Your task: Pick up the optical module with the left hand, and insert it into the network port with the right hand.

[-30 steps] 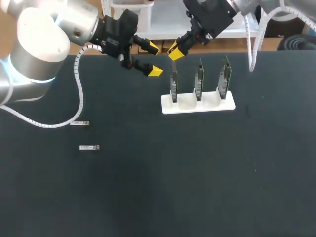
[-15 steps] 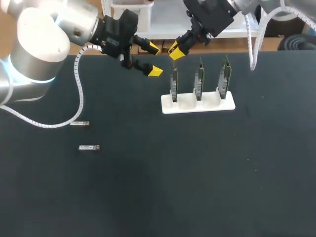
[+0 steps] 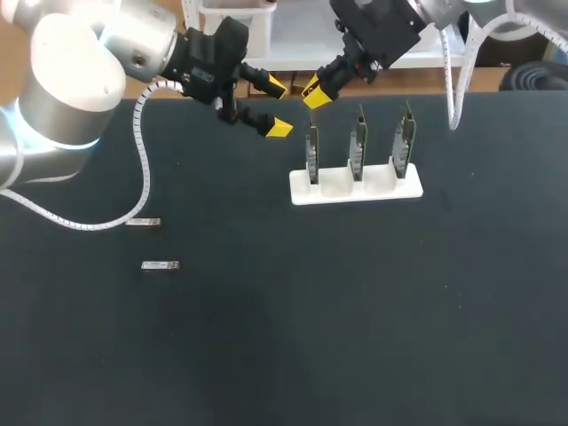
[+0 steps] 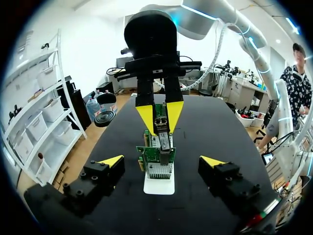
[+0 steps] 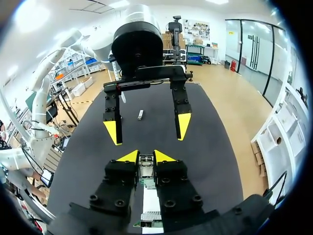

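Observation:
My right gripper (image 3: 317, 92) is shut on a small silver optical module (image 5: 145, 165) and hangs just above the leftmost of three green network cards (image 3: 312, 153) in a white stand (image 3: 355, 189). In the left wrist view the right gripper (image 4: 160, 115) holds the module (image 4: 162, 128) upright over the card (image 4: 156, 161). My left gripper (image 3: 277, 107) stands open and empty to the left of the stand, facing it. From the right wrist view the left gripper (image 5: 148, 128) is straight ahead. Two more optical modules (image 3: 143, 222) (image 3: 161, 265) lie flat on the black table at the left.
The white stand (image 4: 159, 185) with its three upright cards is the only tall thing on the table. The left arm's white cable (image 3: 142, 177) loops down over the table near the upper spare module. Bare black tabletop (image 3: 355, 319) fills the front and right.
The right gripper has stayed still above the leftmost card. The left arm and the spare modules have not moved.

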{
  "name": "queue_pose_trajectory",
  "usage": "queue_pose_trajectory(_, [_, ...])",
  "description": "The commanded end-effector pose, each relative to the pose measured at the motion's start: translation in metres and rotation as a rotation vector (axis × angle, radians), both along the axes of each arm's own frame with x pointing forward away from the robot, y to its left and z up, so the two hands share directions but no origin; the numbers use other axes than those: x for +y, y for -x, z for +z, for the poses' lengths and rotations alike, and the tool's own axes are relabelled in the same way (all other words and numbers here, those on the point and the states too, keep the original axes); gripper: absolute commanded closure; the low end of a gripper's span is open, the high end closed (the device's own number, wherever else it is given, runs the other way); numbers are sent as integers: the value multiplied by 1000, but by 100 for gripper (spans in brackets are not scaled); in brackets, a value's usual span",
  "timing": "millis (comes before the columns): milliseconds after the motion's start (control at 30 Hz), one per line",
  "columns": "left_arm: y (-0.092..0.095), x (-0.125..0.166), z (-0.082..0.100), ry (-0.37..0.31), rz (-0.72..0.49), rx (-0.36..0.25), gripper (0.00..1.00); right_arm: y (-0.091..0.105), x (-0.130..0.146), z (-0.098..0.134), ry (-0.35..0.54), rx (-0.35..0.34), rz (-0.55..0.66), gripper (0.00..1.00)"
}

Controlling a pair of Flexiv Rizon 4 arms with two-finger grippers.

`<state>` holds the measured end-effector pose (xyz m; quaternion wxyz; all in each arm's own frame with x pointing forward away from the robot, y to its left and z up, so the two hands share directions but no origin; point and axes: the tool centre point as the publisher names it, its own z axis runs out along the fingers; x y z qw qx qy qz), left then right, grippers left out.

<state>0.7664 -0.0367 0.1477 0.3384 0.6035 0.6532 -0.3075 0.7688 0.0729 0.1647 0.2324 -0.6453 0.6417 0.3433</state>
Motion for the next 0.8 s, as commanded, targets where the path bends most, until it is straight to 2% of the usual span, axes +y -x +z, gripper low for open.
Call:
queue_pose_trajectory(33, [-1,0,1,-6,-2,4,0,2,-2,-8,-3,0,-9,100])
queue_pose_trajectory(300, [-1,0,1,-6,-2,4,0,1,0,-9,31,-7,-5,100])
queue_pose_trajectory(800, [-1,0,1,-6,-2,4,0,1,0,-4,38,-32,0,100])
